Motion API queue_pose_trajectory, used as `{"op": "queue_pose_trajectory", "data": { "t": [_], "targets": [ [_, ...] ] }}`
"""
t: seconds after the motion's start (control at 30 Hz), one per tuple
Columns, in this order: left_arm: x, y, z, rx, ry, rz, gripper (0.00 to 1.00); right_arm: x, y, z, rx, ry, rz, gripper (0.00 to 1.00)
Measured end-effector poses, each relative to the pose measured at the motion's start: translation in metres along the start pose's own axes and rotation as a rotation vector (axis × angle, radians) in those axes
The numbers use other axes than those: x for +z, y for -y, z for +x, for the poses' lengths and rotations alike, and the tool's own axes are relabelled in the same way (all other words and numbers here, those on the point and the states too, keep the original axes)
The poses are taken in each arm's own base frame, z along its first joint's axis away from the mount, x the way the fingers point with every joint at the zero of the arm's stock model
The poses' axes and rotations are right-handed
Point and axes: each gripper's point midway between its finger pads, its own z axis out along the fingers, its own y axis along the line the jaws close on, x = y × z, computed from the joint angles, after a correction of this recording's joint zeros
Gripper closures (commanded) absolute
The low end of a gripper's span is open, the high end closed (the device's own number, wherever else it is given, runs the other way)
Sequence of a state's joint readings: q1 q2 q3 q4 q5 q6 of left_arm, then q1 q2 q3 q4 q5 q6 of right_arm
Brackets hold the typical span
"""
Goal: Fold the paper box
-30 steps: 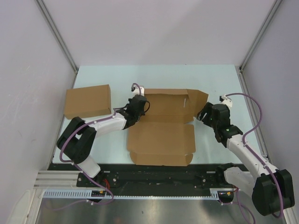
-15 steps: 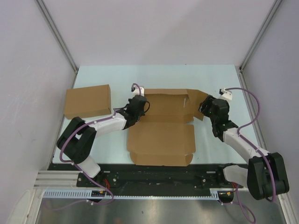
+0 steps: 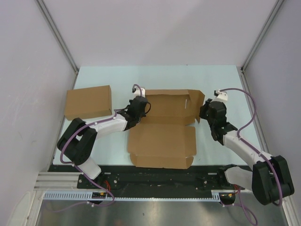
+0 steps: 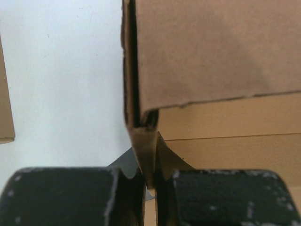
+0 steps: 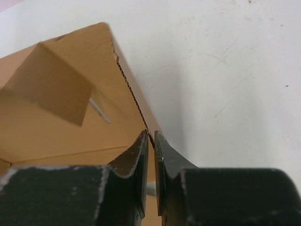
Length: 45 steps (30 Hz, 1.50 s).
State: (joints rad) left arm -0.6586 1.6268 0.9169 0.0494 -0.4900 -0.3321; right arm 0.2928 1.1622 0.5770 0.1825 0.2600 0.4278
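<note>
The paper box, brown die-cut cardboard, lies open in the middle of the table, its front panel flat and its back part raised into walls. My left gripper is shut on the box's raised left side wall, whose doubled edge stands pinched between the two black fingers. My right gripper is shut on the right side flap, which stands upright with its edge clamped between the fingers. A small inner flap shows folded inward on the right side.
A plain brown closed cardboard box sits on the pale table at the left, just behind my left arm. Grey walls enclose the table on the left, right and back. A black rail runs along the near edge.
My right gripper has moved left to the box's right flap and closed on it. The left gripper has kept still, holding the left wall.
</note>
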Motion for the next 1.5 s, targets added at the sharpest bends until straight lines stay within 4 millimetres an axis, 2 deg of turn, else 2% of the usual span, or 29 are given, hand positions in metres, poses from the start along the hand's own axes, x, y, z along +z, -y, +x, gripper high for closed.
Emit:
{"op": "queue_pose_trajectory", "data": {
  "t": [0.23, 0.47, 0.57, 0.6, 0.63, 0.73, 0.87, 1.03, 1.17, 1.23, 1.33, 1.5],
  "targets": [
    [0.0, -0.001, 0.003, -0.005, -0.006, -0.001, 1.0, -0.03, -0.031, 0.009, -0.044, -0.018, -0.069, 0.92],
    [0.0, -0.002, 0.004, -0.005, -0.009, -0.004, 1.0, -0.043, -0.038, 0.022, -0.049, -0.041, -0.082, 0.94],
    [-0.001, -0.003, 0.005, -0.004, -0.009, -0.005, 1.0, -0.044, -0.036, 0.031, -0.048, -0.056, -0.078, 0.84],
    [-0.001, -0.003, 0.005, -0.004, -0.01, -0.005, 1.0, -0.044, -0.035, 0.032, -0.046, -0.056, -0.075, 0.78],
    [-0.001, -0.003, 0.005, -0.004, -0.01, -0.005, 1.0, -0.045, -0.035, 0.03, -0.042, -0.052, -0.076, 0.65],
    [-0.002, -0.004, 0.006, -0.004, -0.011, -0.006, 1.0, -0.051, -0.033, 0.02, -0.014, -0.031, -0.078, 0.5],
    [-0.003, -0.005, 0.006, -0.005, -0.011, -0.006, 1.0, -0.066, -0.023, -0.002, 0.027, 0.026, -0.07, 0.45],
    [-0.004, -0.005, 0.007, -0.027, -0.023, -0.014, 1.0, -0.082, -0.019, -0.01, 0.069, 0.046, -0.074, 0.49],
    [-0.005, -0.005, 0.008, -0.052, -0.037, -0.023, 1.0, -0.083, -0.023, 0.008, 0.087, -0.016, -0.08, 0.51],
    [-0.006, -0.005, 0.009, -0.067, -0.043, -0.029, 1.0, -0.083, -0.03, 0.025, 0.079, -0.058, -0.098, 0.52],
    [-0.007, -0.006, 0.01, -0.086, -0.053, -0.04, 1.0, -0.082, -0.038, 0.062, 0.04, -0.15, -0.114, 0.51],
    [-0.007, -0.008, 0.01, -0.103, -0.054, -0.051, 1.0, -0.071, -0.03, 0.098, 0.005, -0.237, -0.059, 0.5]
  ]
}}
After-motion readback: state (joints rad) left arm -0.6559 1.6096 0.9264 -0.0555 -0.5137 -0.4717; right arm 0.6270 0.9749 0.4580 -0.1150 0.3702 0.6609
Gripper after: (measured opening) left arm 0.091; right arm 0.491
